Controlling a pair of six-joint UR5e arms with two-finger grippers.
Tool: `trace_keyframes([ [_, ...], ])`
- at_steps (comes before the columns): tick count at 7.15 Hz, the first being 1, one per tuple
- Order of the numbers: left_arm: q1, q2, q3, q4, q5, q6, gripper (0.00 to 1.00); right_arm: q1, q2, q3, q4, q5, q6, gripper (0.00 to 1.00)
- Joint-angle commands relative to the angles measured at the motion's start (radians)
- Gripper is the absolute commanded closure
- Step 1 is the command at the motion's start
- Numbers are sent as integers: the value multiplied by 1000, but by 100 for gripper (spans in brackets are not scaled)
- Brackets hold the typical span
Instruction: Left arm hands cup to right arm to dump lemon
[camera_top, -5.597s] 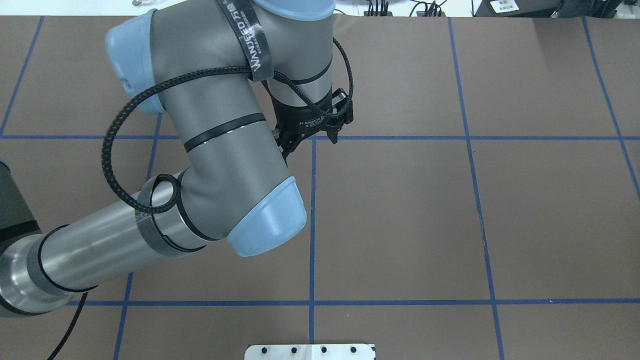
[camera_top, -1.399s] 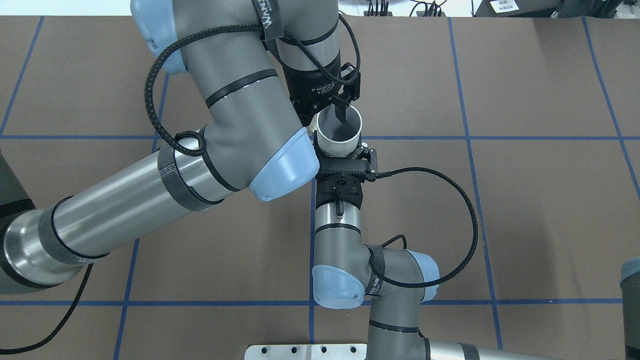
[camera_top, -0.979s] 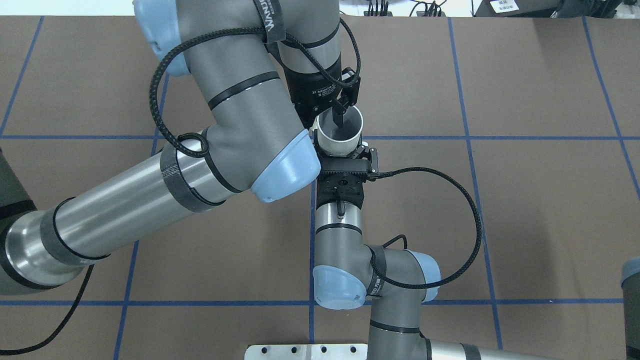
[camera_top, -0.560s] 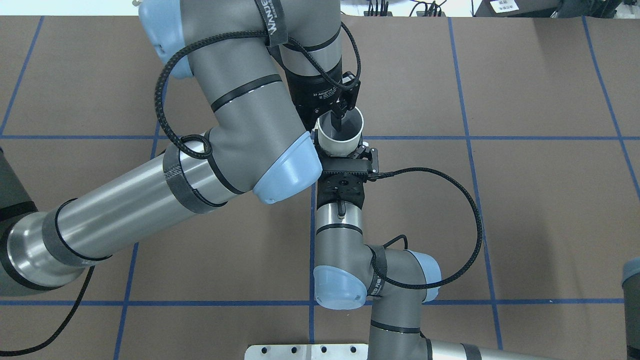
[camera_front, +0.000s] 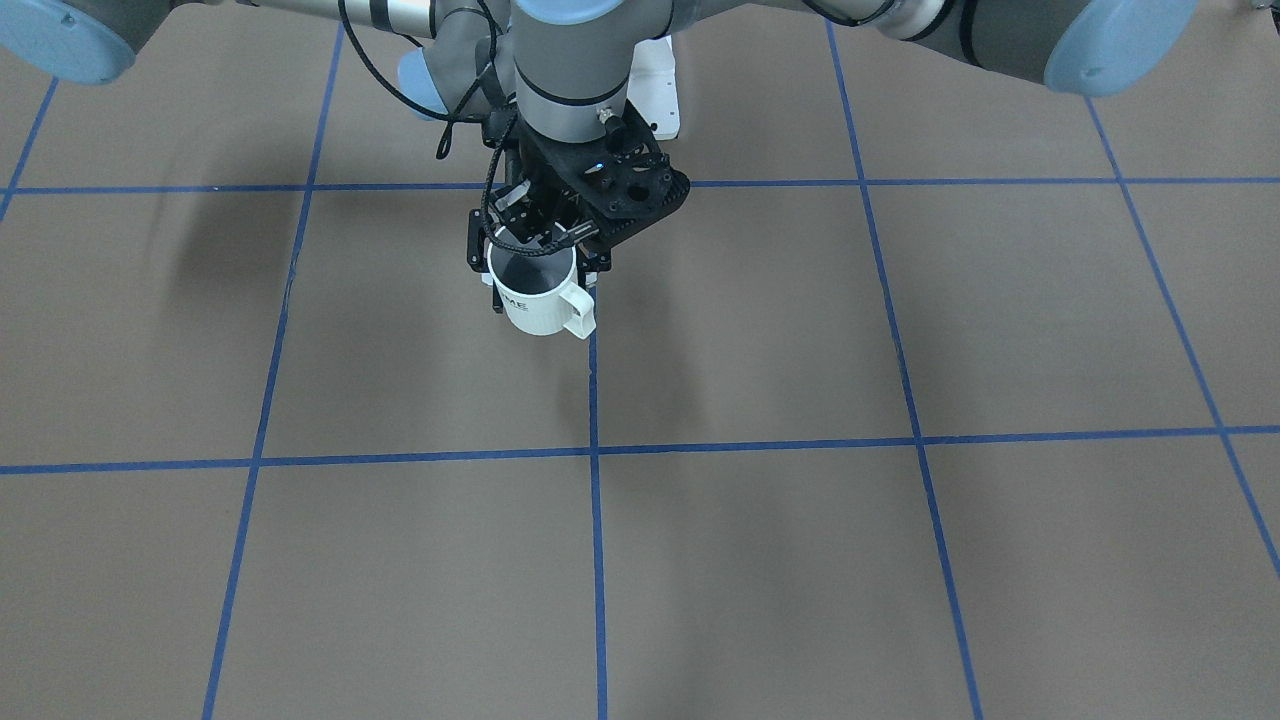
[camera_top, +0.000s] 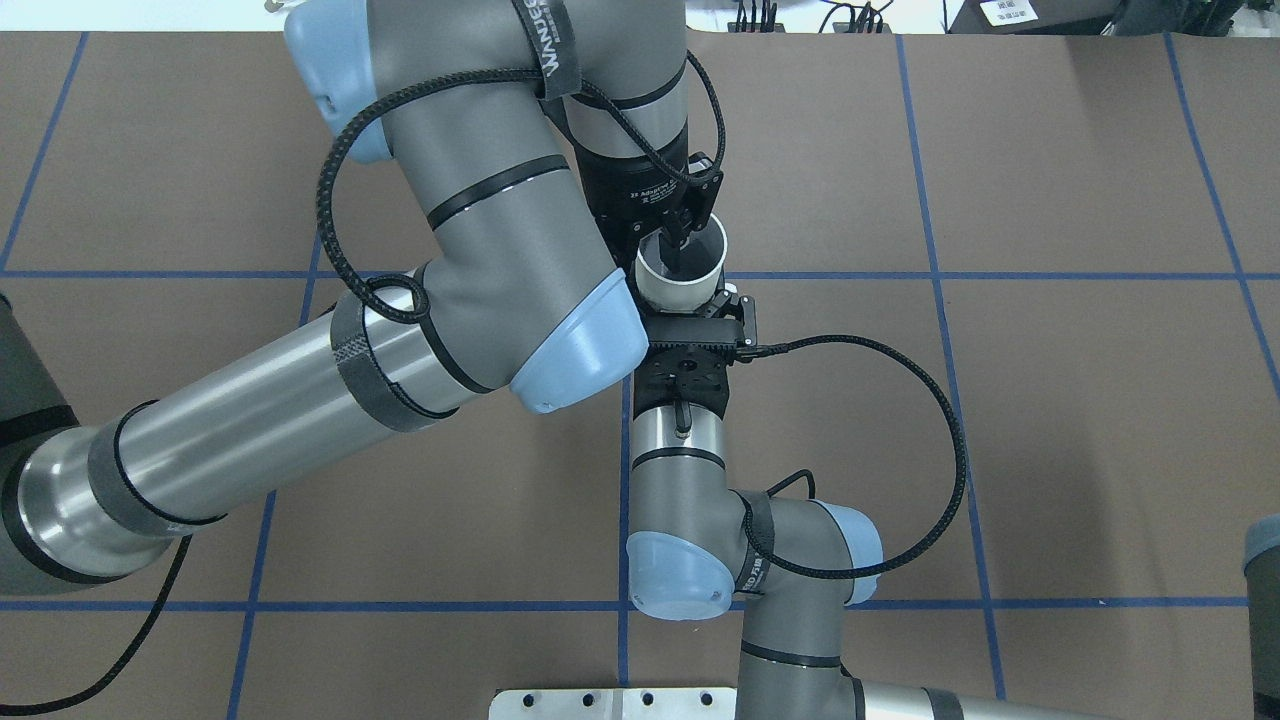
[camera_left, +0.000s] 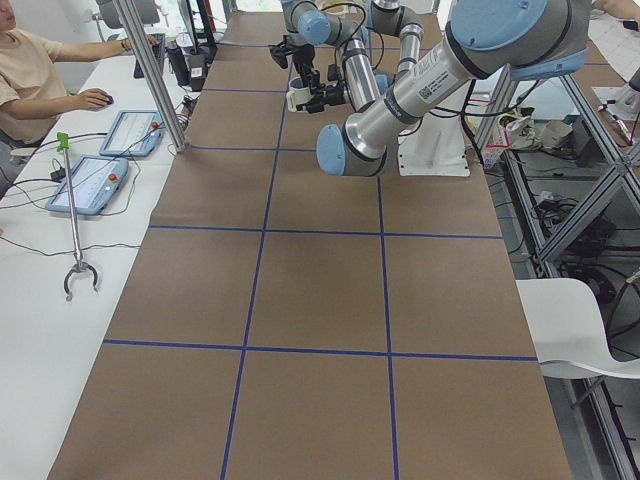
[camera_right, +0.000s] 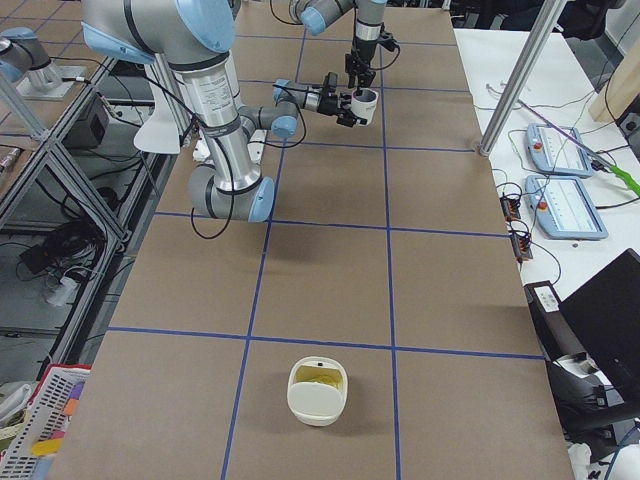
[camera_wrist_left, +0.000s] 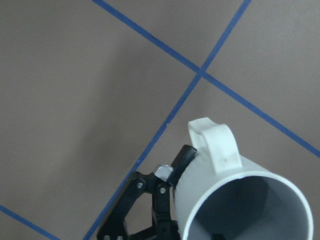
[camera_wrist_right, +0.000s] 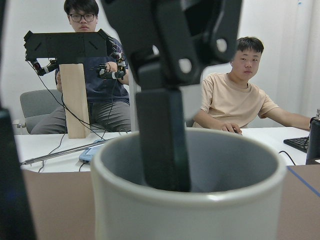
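Note:
The white cup hangs above the table's middle, upright, with its handle toward the operators. My right gripper reaches in level and is shut on the cup's body; one finger lies against the wall by the handle and another on the opposite side. My left gripper points down from above with one finger inside the cup. Its other finger is hidden, so I cannot tell whether it clamps the rim. No lemon shows in the grey interior.
A white container with something yellow in it stands at the table's far end on my right. Side tables carry tablets and a grabber tool. Operators sit across the table.
5.6 s ago only my left arm was in view. Over the last 1.4 s the left arm drifted slightly right and its finger shifted inside the cup. The right arm and cup stayed still.

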Motion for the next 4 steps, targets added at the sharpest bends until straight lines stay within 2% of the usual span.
trace_keyframes([
  [1, 2, 0, 0, -1, 0, 0, 49, -2, -4, 4, 2, -3, 1, 76],
  [3, 2, 0, 0, -3, 0, 0, 65, -2, -4, 4, 2, -3, 1, 76],
  [4, 2, -2, 0, -3, 0, 0, 69, -6, -4, 12, 2, -3, 1, 76],
])
